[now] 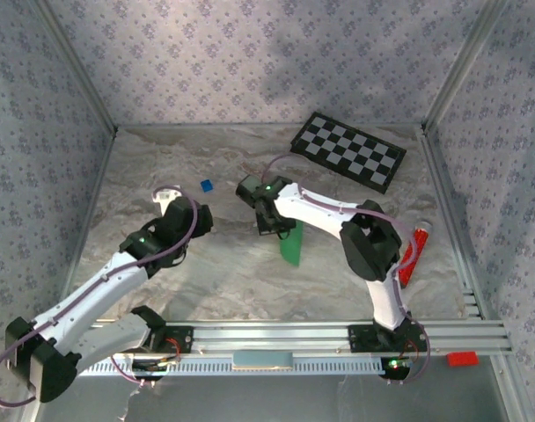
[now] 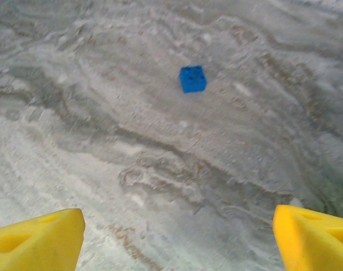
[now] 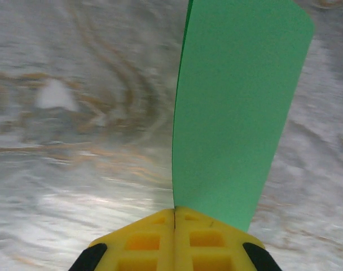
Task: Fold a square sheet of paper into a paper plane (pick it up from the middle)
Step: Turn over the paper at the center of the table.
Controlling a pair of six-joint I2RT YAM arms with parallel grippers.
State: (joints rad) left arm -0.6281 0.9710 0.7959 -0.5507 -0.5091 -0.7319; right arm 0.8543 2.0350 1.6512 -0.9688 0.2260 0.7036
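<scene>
Paper [image 3: 233,101] runs lengthwise straight out from your right fingers [image 3: 208,240], clamped on its end; left fingers [image 2: 42,237] gape, well apart.

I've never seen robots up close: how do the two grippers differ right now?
The left gripper is open and empty; the right gripper is shut on the green paper. The left looks down at the table and a blue block; the right's paper sticks out ahead. Both have yellow fingers.
</scene>
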